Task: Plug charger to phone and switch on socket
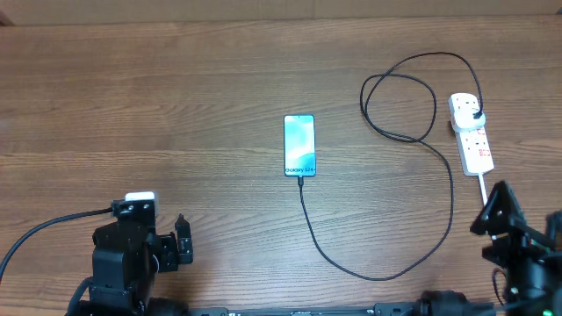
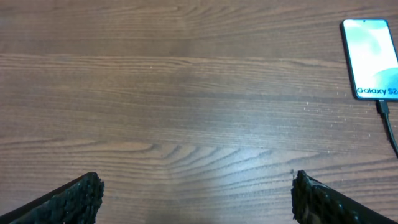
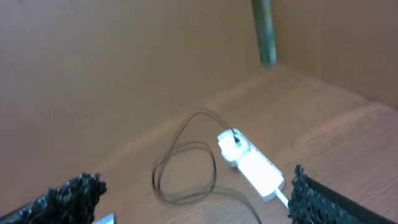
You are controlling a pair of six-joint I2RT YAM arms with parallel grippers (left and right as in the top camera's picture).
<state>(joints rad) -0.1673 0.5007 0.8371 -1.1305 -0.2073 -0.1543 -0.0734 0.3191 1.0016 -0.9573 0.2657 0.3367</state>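
Gaping wide, the left gripper (image 2: 196, 208) held nothing, its fingers (image 2: 68, 200) far apart above bare table (image 1: 132, 88) at the near left. The right gripper (image 3: 186, 205) was likewise spread wide and held nothing, high at the near right and just short of the white cord (image 1: 485, 186). Between the two arms, mid-table, the phone (image 1: 299, 145) lay flat with its screen lit. The charger (image 1: 453, 202) had its connector (image 2: 380, 107) seated at the phone's near edge. From there the black cable ran toward the near side, swung right, and rose in loose loops to the socket (image 1: 471, 136). The socket lay flat at the far right, well apart from the phone. Its farthest outlet held the white plug (image 1: 475, 115); the other outlets held nothing. Whether the red switches were on I could not tell.
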